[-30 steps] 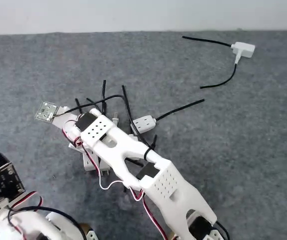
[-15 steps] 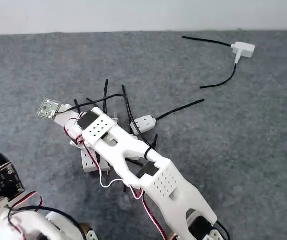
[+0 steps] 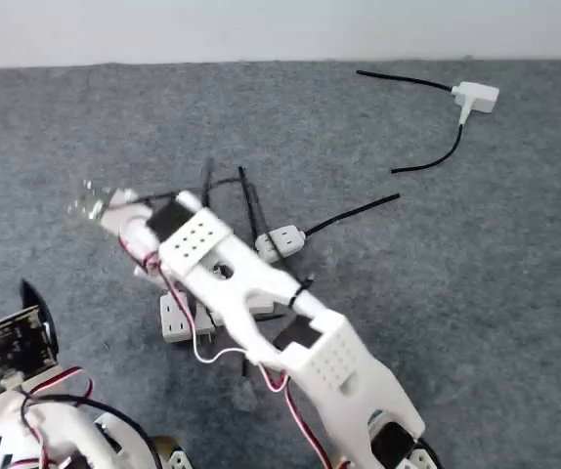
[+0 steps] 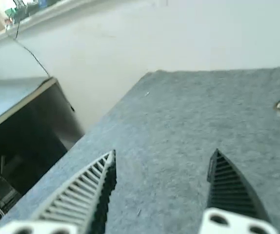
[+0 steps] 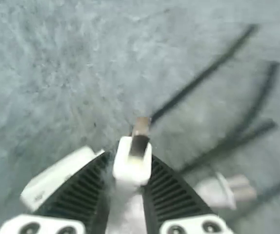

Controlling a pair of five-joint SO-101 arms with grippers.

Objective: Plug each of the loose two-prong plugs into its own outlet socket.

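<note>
Two-prong plug (image 5: 132, 153), white, is pinched between the closed fingers of the right gripper (image 5: 130, 168). It is held just above the grey mat (image 3: 456, 293), its metal prongs pointing away from the wrist, over a tangle of black cords (image 3: 251, 200). The left gripper (image 4: 162, 175) hangs over bare mat with its jaws wide apart, holding nothing. To seat the plug well, the prongs probably need turning square to a socket's slots, then a straight push. The sockets lie loose and may slide, so the free gripper could brace one. Counted from above: two outlet sockets (image 3: 282, 239) just beside the right arm, a third socket (image 3: 171, 316) partly under it, and one white fitting (image 3: 476, 95) well apart at the far corner, seemingly already joined. The cords are too tangled to count.
</note>
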